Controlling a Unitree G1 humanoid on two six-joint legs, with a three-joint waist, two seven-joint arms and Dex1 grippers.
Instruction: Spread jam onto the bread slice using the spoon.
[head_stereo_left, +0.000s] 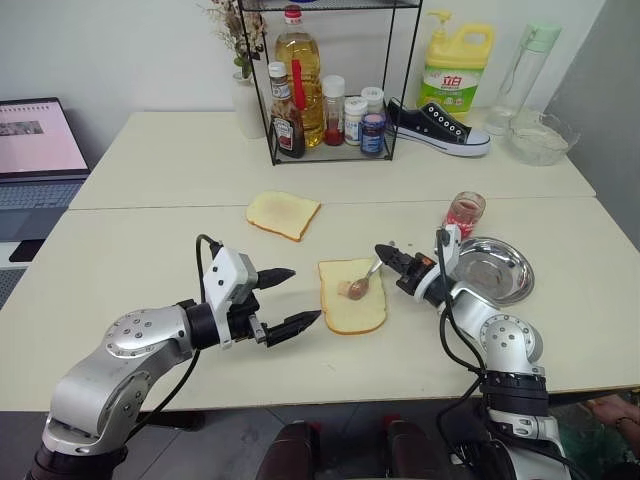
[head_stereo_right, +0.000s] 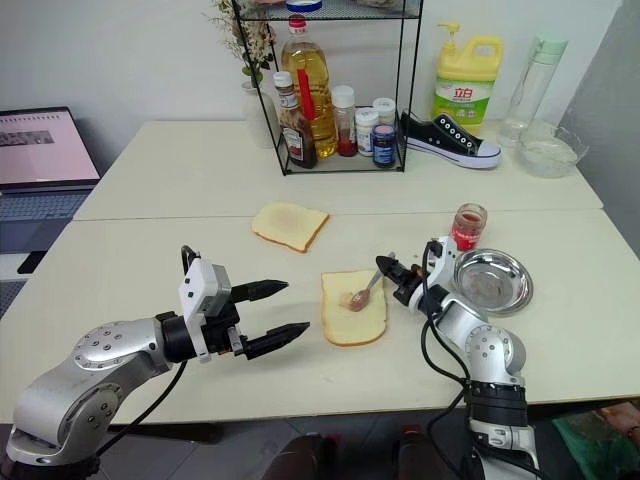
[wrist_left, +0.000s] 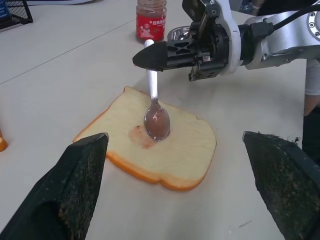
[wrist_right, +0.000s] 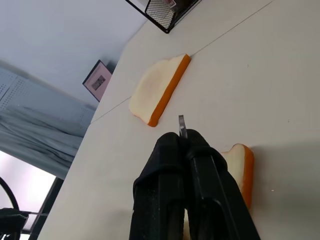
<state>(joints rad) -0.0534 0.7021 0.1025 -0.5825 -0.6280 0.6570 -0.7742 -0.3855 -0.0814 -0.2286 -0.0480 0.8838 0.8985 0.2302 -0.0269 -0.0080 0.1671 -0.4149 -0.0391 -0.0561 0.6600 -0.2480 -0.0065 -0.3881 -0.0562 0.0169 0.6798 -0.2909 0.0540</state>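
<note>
The pale bread slice (head_stereo_left: 340, 312) lies on the table in front of me. The silver spoon (wrist_left: 152, 85) slants down onto it, its bowl (wrist_left: 157, 123) resting on the slice with pinkish jam in it. A small reddish jam smear (wrist_left: 141, 138) marks the bread beside the bowl. My right gripper (head_stereo_left: 385, 254) is shut on the spoon's handle, just right of the slice. My left gripper (head_stereo_left: 297, 297) hovers open a little left of the slice, its fingers pointing at it and holding nothing.
A round steel dish (head_stereo_left: 497, 287) and a red jam jar (head_stereo_left: 466, 212) stand right of the slice. A second pale slice (head_stereo_left: 283, 213) lies behind. A wire rack of bottles (head_stereo_left: 330, 100), a shoe (head_stereo_left: 440, 128) and a detergent jug (head_stereo_left: 457, 70) line the back; a laptop (head_stereo_left: 35, 140) is at far left.
</note>
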